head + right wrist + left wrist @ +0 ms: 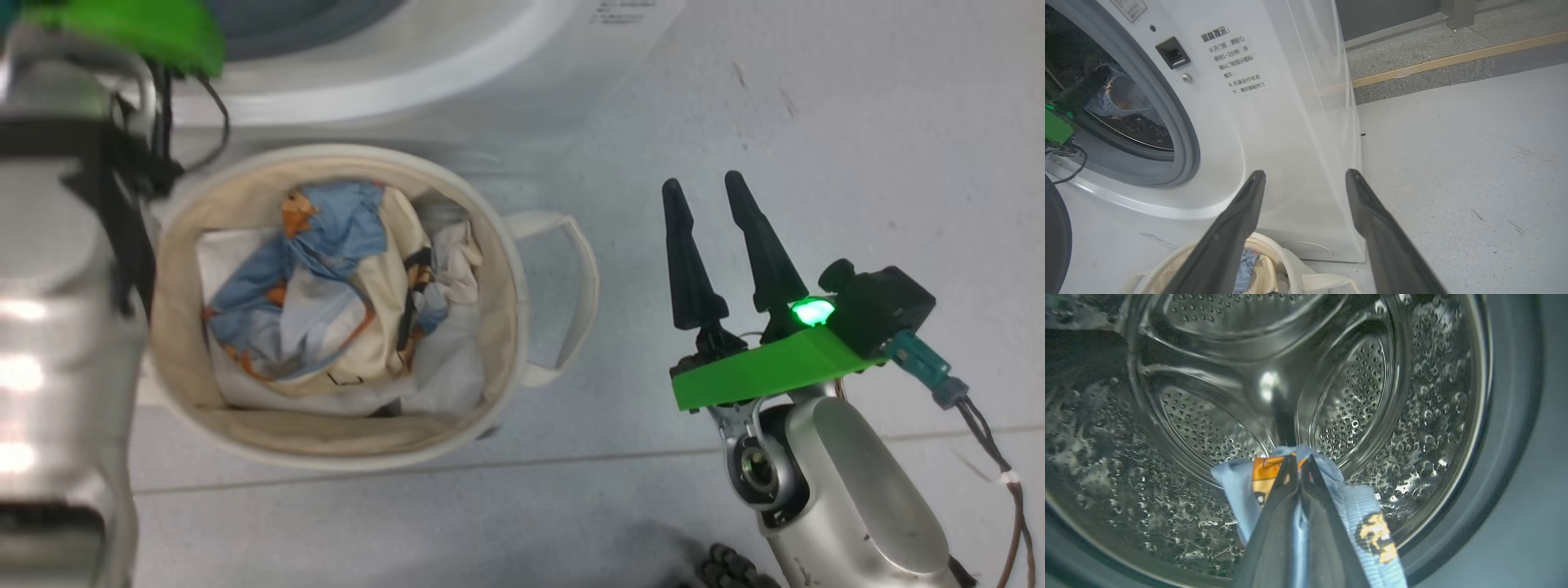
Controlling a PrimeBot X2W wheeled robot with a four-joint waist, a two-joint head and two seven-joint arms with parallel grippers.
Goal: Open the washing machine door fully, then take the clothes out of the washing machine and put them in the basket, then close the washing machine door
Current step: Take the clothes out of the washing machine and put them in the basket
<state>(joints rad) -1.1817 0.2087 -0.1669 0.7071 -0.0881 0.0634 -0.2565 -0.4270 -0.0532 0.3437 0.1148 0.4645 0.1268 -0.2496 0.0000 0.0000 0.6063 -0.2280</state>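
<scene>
Deep inside the washing machine (1274,122), the left gripper (1298,457) is pinched tight on a blue garment (1367,526). The light blue cloth, printed with orange-brown bears, bunches out on both sides of the two dark fingers. Perforated steel drum (1208,428) curves all around it, and the cloth hangs close to the drum's front lip, by the grey gasket (1515,437).

Right in front of the machine, just beside its front panel, sits the basket (506,269). It holds clothes (326,245), blue and cream fabric crumpled on top of a white sheet (441,376).

Off the machine's right front corner, the right gripper (702,181) hovers above the grey floor (816,122). Its fingers are spread wide with nothing between them, beyond the basket's looped handle (563,302).

Left of the machine's opening, a dark curved edge shows: that looks like the washing machine door (1056,241), swung clear of the drum mouth.
</scene>
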